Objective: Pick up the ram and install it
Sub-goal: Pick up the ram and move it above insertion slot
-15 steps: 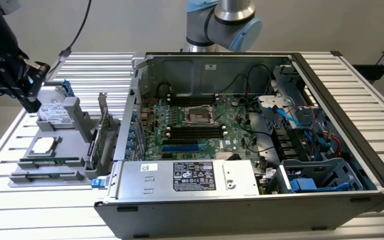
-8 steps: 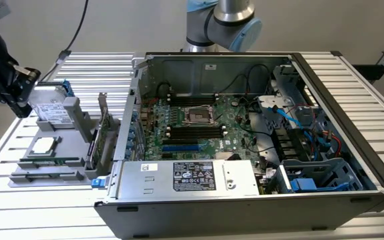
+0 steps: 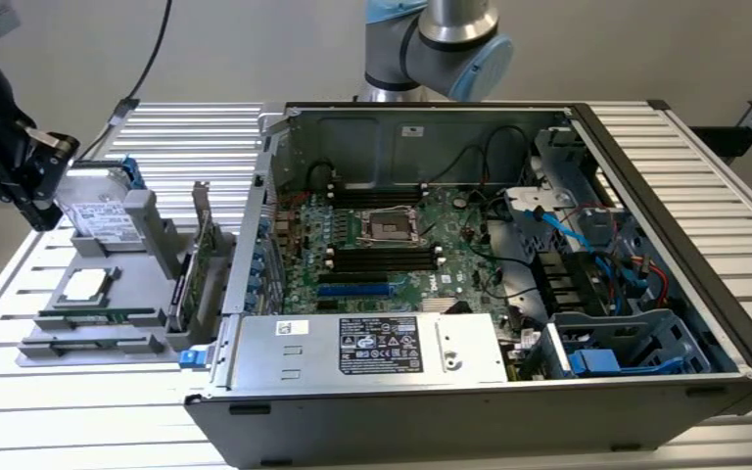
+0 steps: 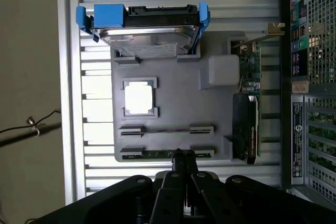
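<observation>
- Two black fingers [image 4: 176, 163] of the gripper [image 4: 184, 154] are pressing together at their tips, clenched on nothing.
- In the wrist view the tips are lining up with the ram [image 4: 157, 154], a long, thin green circuit-board stick. The exterior view shows the gripper hanging raised above the tray, clear of it.
- The ram is sitting in the grey moulded fixture tray [image 4: 173, 90], in the outer of two parallel holder rows, the one farthest from the hard drive. It is not installed.
- A square silver processor chip [image 4: 139, 99] is lying in its pocket between the holder rows and the drive.
- A silver hard drive in a blue plastic bracket [image 4: 149, 35] is resting at the tray's other end.
- A taller green card with a metal bracket [image 4: 251, 72] is standing on edge along the tray's side nearest the computer.
- The open black computer case [image 3: 350, 426] is lying just beside the tray, toward the exterior view's right, showing its green motherboard [image 3: 442, 245] and silver power supply [image 3: 376, 345].
- Everything is resting on a ribbed aluminium table [image 3: 89, 431].
- The grey-and-blue robot arm [image 3: 435, 39] is standing behind the case.
</observation>
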Tool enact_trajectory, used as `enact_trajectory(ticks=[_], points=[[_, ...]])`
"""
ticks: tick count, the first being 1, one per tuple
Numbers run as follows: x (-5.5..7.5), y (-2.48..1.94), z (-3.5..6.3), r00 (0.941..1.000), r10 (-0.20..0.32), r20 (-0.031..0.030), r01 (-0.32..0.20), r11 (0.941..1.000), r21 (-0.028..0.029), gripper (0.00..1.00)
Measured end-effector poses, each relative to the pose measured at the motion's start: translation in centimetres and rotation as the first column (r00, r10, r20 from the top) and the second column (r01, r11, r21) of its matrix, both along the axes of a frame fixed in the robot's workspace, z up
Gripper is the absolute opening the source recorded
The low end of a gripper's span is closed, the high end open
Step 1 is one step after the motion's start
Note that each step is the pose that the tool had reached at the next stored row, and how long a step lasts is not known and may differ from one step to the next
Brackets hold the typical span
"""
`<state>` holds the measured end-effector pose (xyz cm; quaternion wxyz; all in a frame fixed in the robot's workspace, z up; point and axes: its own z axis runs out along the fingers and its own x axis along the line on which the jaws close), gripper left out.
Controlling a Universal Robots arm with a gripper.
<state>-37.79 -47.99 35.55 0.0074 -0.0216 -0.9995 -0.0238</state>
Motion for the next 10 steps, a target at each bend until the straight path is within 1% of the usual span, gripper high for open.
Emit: enact_trajectory(ticks=[7,10], points=[[0.00,0.00,-0.01,1.0000,0.002,-0.0008,-0.002,1.0000,-0.0003,0.10],[-0.01,0.00,-0.03,0.9986,0.053,-0.0014,-0.053,0.9986,-0.0003,0.10]])
